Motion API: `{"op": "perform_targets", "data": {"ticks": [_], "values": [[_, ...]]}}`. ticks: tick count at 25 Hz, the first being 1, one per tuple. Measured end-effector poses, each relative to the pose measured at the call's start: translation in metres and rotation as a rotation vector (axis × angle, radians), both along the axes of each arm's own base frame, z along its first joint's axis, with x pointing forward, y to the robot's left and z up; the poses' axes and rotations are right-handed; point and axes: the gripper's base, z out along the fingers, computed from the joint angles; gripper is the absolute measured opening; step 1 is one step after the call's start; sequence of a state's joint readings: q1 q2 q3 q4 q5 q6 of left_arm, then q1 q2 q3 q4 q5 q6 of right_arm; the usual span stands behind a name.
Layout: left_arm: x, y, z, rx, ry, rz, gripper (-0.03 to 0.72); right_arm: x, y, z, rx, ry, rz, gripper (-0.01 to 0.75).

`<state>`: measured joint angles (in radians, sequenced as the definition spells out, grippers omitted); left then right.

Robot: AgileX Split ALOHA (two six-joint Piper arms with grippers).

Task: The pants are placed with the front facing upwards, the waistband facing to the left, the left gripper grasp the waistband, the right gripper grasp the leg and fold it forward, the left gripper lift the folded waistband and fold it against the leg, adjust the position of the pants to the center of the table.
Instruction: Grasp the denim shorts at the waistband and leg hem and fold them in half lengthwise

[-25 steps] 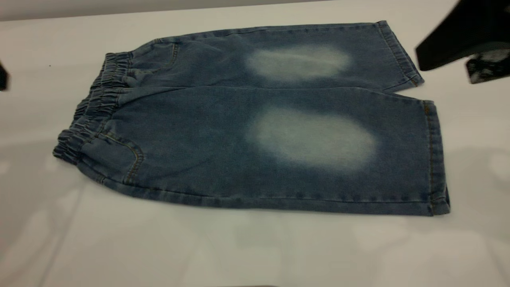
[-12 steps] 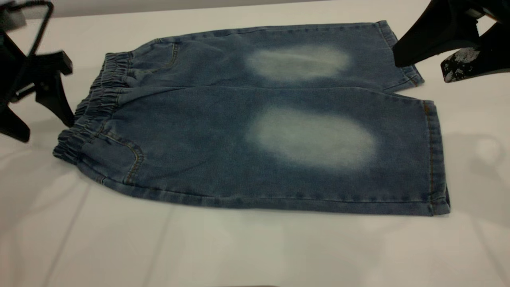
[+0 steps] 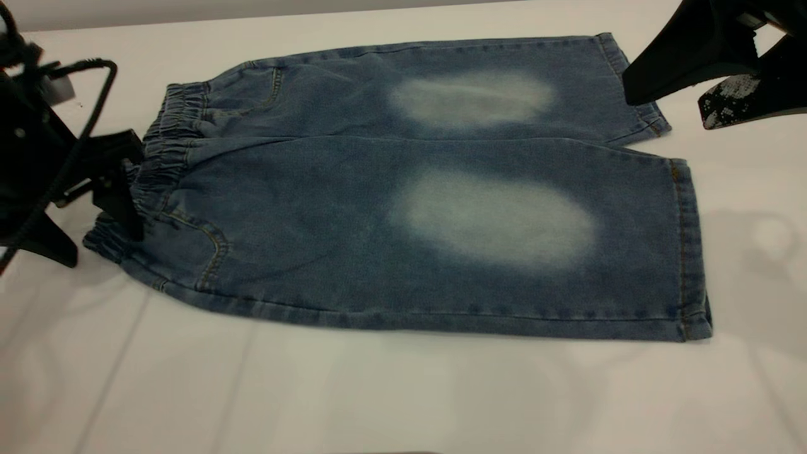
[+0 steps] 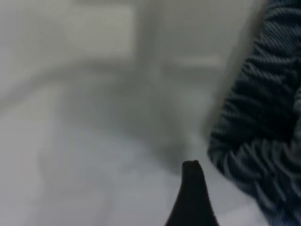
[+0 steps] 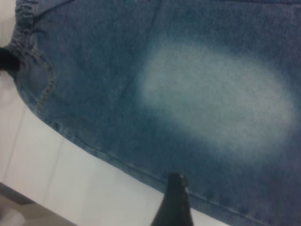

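The blue denim pants (image 3: 328, 208) lie flat on the table (image 3: 378, 397), front up, with the elastic waistband (image 3: 161, 157) to the left. My left gripper (image 3: 91, 230) is open at the waistband's near end: one finger (image 3: 123, 211) rests against the elastic, the other stands on the table outside it. The left wrist view shows one fingertip (image 4: 192, 197) beside the gathered waistband (image 4: 263, 141). My right gripper (image 3: 668, 107) hangs open at the back right, over the hem of the far leg (image 3: 473, 94). In its wrist view one fingertip (image 5: 175, 202) sits over the pants (image 5: 211, 94).
Bare white tabletop surrounds the pants, widest along the front. The table's back edge (image 3: 252, 19) runs just behind the far leg. The left arm's black cable (image 3: 94, 107) loops above the waistband's left side.
The left gripper came in from the left and moved right until one finger reached the waistband. The right gripper came in from the right, then held still. The pants have not moved.
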<state>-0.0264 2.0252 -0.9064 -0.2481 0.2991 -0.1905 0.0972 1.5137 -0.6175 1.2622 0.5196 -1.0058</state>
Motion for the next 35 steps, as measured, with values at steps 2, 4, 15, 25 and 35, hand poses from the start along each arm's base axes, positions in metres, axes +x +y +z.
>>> {"op": "perform_targets", "data": {"ticks": [2,4,15,25,35], "values": [[0.001,-0.004,-0.005,-0.001,-0.006,-0.001,0.498,0.000,0.000,0.000,0.000,0.000,0.000,0.542],[0.001,-0.008,-0.007,-0.001,-0.006,-0.010,0.498,0.000,0.000,0.000,0.000,0.000,0.000,0.542],[0.005,-0.012,-0.006,-0.014,-0.029,0.014,0.081,-0.007,0.002,-0.021,0.017,0.106,0.026,0.542],[0.010,-0.014,0.009,-0.030,-0.028,0.000,0.069,-0.011,0.005,-0.082,0.049,0.399,0.006,0.542],[0.011,-0.015,0.017,-0.031,-0.046,-0.005,0.069,-0.014,-0.003,-0.115,-0.050,0.502,-0.054,0.542]]}}
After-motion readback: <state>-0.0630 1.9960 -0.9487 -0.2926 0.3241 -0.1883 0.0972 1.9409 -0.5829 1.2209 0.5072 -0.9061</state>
